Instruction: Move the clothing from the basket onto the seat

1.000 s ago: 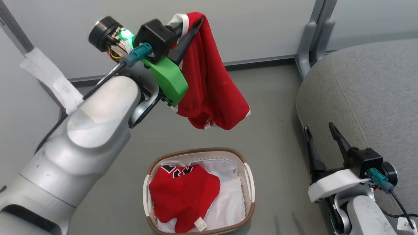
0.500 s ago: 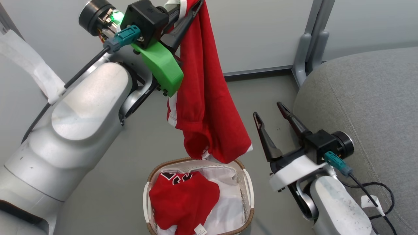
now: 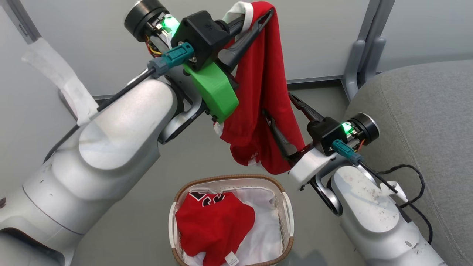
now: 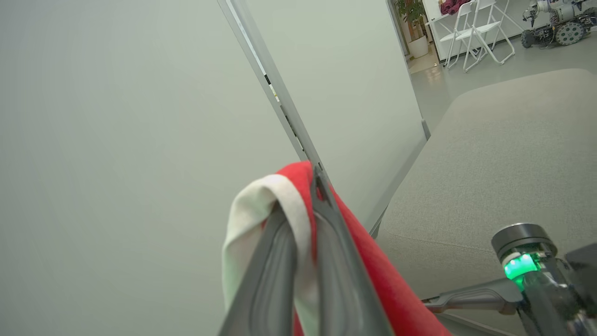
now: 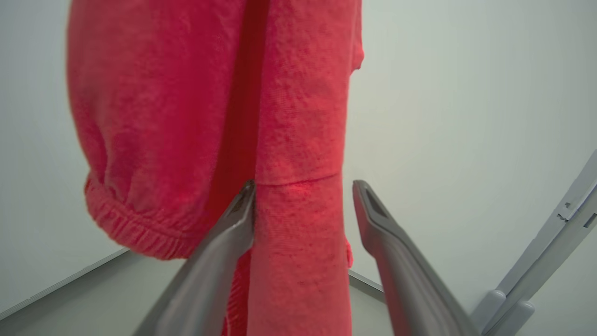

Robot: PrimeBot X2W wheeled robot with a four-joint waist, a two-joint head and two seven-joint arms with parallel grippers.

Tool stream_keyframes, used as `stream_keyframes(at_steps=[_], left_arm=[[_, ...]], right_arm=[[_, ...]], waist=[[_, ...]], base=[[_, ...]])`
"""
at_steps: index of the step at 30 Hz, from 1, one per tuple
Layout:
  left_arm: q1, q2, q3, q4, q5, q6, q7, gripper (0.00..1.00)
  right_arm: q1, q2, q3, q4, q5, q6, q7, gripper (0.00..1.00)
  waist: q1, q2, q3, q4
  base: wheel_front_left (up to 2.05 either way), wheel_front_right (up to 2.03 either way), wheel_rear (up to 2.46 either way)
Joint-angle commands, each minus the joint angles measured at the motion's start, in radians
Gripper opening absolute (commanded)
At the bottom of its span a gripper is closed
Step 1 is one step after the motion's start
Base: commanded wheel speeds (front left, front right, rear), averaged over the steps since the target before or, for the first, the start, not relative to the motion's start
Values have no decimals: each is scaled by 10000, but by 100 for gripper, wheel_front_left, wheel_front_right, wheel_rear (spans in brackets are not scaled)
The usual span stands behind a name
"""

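Under my left tool (image 3: pixel 266 17), closed on its white edge, the clothing (image 3: pixel 264 85) hangs limp and seems light; my open right tool (image 5: pixel 305 186) straddles a fold worth pinching.

The basket (image 3: pixel 285 221) stands on the floor (image 3: pixel 140 221) at 6 o'clock of the head view, a jersey (image 3: pixel 216 225) lying in it on the liner (image 3: pixel 266 232). Above it, toward 12 o'clock, the shorts (image 3: pixel 262 85) hang from the left end effector (image 3: pixel 266 14). The right end effector (image 3: pixel 277 105) points in from 4 o'clock, a fold of the shorts between its fingers. The seat (image 3: pixel 425 111) lies at 3 o'clock.
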Motion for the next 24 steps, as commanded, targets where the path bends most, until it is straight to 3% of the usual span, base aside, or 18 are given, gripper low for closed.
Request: stream_keyframes(at_steps=[1, 3, 4, 6, 16, 18, 19, 20, 24], left_arm=[[-116, -17, -6, -101, -86, -25, -7, 0], [-57, -47, -49, -182, -125, -25, -20, 0], [-11, -45, -57, -212, -140, -20, -33, 0], [148, 8, -53, -213, -188, 51, -43, 0], [1260, 524, 173, 438, -665, 417, -389, 0], [1563, 579, 246, 658, -836, 503, -563, 48], [1741, 608, 287, 783, -915, 540, -670, 83], [1883, 614, 316, 890, -974, 585, -755, 100], [2587, 496, 471, 1291, -1378, 649, -1184, 100]], right_arm=[[-167, -42, 82, 232, 20, -10, -9, 100], [-326, -40, 292, 648, 127, -10, -8, 100], [-379, -42, 386, 840, 244, -10, -8, 49], [-515, -42, 609, 1118, 484, -10, -9, 0], [-438, -45, 458, 1273, 772, -10, -8, 0], [-421, -42, 359, 1211, 718, -10, -8, 0], [-417, -42, 292, 1185, 685, -10, -9, 0], [-410, -42, 242, 1175, 668, -10, -8, 0], [-391, -42, 14, 1184, 500, -10, -8, 0]], waist=[[1, 0, -4, 72], [1, 0, -17, 142], [1, 0, -25, 168], [1, 0, -40, 213], [1, 0, -92, 82], [1, 0, -93, 2], [1, 0, -93, -44], [1, 0, -94, -76], [1, 0, -92, -241]], base=[[0, 0, 0], [0, 0, 0], [0, 0, 0], [0, 0, 0], [0, 0, 0], [0, 0, 0], [0, 0, 0], [0, 0, 0], [0, 0, 0]])
